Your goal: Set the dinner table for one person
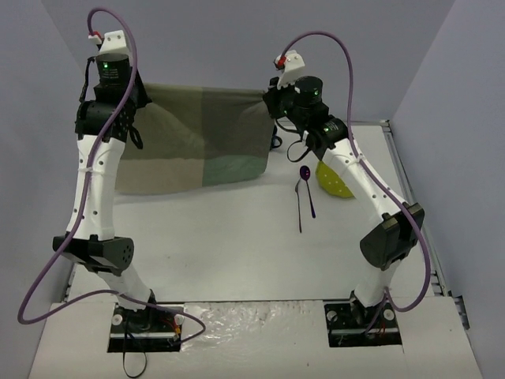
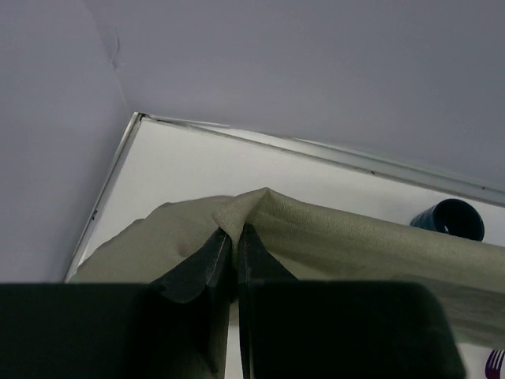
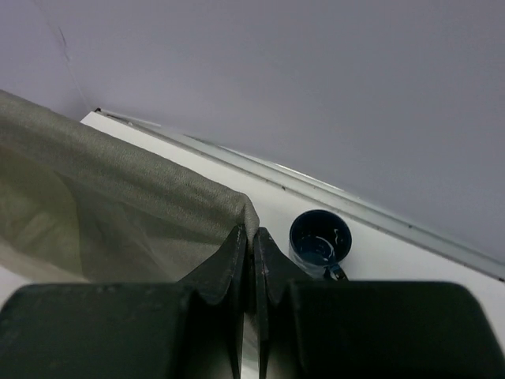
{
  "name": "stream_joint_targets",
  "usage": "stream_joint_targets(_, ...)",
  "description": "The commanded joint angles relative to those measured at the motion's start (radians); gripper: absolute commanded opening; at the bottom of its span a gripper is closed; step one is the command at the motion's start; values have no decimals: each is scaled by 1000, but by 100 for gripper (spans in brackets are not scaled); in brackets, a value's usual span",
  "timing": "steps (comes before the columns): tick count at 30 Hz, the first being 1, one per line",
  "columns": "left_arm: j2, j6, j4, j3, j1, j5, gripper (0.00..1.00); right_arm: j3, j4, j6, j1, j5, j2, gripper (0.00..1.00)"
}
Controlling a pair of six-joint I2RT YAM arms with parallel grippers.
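**Placemat gripped at two points above the worktop**

From overhead, the white, metal-rimmed worktop (image 1: 237,253) is seen to fill the floor of the enclosure. The beige and green placemat (image 1: 197,134) is located above its far side, between the two arms. Both grips are hidden there by the wrists. In the wrist views, the left hand (image 2: 234,233) is shown pinched tight on a raised fold of the cloth and the right hand (image 3: 252,233) clamped on its edge. A dark blue cup (image 3: 319,237) is recorded by the wrist cameras and partly from above. A purple spoon (image 1: 305,171), a fork (image 1: 299,209) and a yellow plate (image 1: 333,181) are shown from above. Plain grey walls (image 1: 237,39) enclose three sides.
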Motion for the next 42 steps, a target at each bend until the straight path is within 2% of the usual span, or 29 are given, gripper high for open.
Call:
stream_joint_targets(1,-288,90,252,-274,22,-86,0,-105,153,-136,-4,0,-110,0)
stream_joint_targets(3,-434,14,357,-467,21,-93,0,-271,225,-143,11,-15,-177,0)
stream_joint_targets(5,-574,-79,419,-791,21,-131,0,-461,329,-128,34,-20,-275,0)
stream_joint_targets(8,-830,-264,358,-1088,19,-150,0,-706,371,-90,90,-5,-372,0)
stream_joint_targets(9,-867,-307,329,-1139,19,-136,3,-781,370,-81,118,23,-401,2)
stream_joint_targets(12,-1014,-404,181,-1345,18,-60,31,-937,349,9,168,63,-463,16)
stream_joint_targets(14,-1077,-487,102,-1439,18,-5,43,-1034,308,72,189,49,-503,23)
stream_joint_targets(16,-1114,-584,-14,-1480,18,33,61,-1092,263,147,208,42,-545,38)
stream_joint_targets(20,-1170,-633,-132,-1478,16,82,78,-1197,224,240,218,-12,-607,56)
stream_joint_targets(23,-1139,-609,-139,-1446,16,49,83,-1186,209,291,215,-26,-601,63)
stream_joint_targets(26,-1048,-570,-87,-1424,18,11,88,-1082,172,289,211,-6,-481,64)
stream_joint_targets(33,-641,-524,134,-1373,27,-60,91,-729,140,284,188,-9,-129,59)
stream_joint_targets(37,-437,-509,227,-1294,61,-86,91,-542,120,251,187,15,44,56)
stream_joint_targets(42,-159,-507,316,-1140,117,15,88,-387,120,184,188,-2,224,51)
